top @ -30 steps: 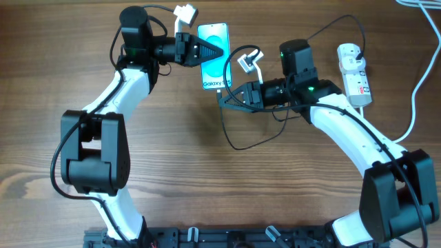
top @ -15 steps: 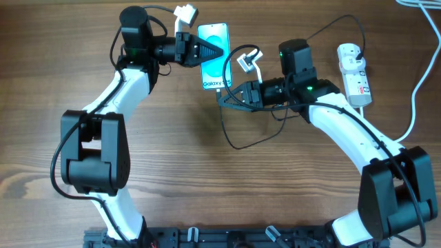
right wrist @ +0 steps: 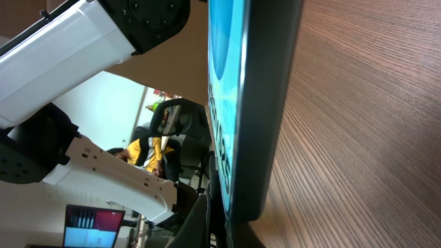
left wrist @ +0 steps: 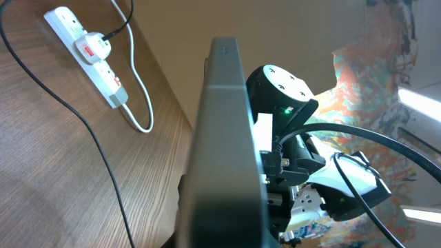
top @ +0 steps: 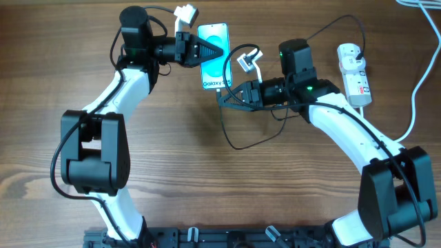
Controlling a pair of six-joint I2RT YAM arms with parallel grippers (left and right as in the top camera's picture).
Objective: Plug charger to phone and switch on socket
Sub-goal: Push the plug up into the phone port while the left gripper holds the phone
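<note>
The phone (top: 213,69), turquoise screen up, is held well above the table at the top centre. My left gripper (top: 218,49) is shut across it from the left; the left wrist view shows only its dark edge (left wrist: 227,138). My right gripper (top: 227,94) is at the phone's "Galaxy" end, shut on the charger, whose thin black cable (top: 238,145) loops over the table to the socket (top: 354,74). The plug tip is just visible past the fingertips. The right wrist view shows the phone (right wrist: 224,103) edge-on right at my jaws (right wrist: 219,224).
The socket's thick white lead (top: 417,89) runs off the right edge. The socket also shows in the left wrist view (left wrist: 89,55), with the charger cable (left wrist: 103,165) crossing the wooden table. Both arm bases stand at the front edge.
</note>
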